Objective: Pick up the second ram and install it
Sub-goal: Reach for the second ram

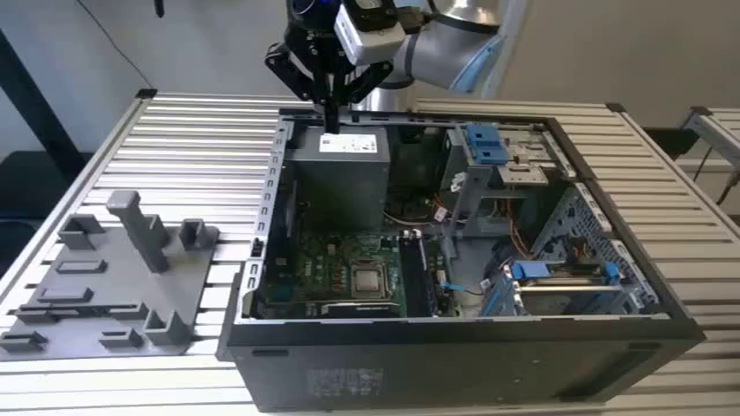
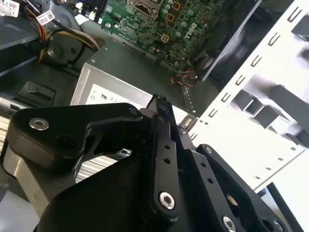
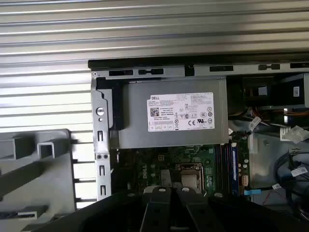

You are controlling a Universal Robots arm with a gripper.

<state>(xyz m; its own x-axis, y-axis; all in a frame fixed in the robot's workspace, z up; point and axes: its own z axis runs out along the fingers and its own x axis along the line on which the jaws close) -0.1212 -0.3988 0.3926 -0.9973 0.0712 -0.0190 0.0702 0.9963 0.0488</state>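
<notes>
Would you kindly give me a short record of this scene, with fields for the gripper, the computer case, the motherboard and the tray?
gripper: pointing down, above the power supply
held item: cannot tell
computer case: open on top, resting on the slatted table
power supply: grey box with a white label, at the far end of the case
motherboard: green, on the case floor, with the processor socket uncovered
tray: grey plastic with upright posts, beside the case on the exterior view's left
</notes>
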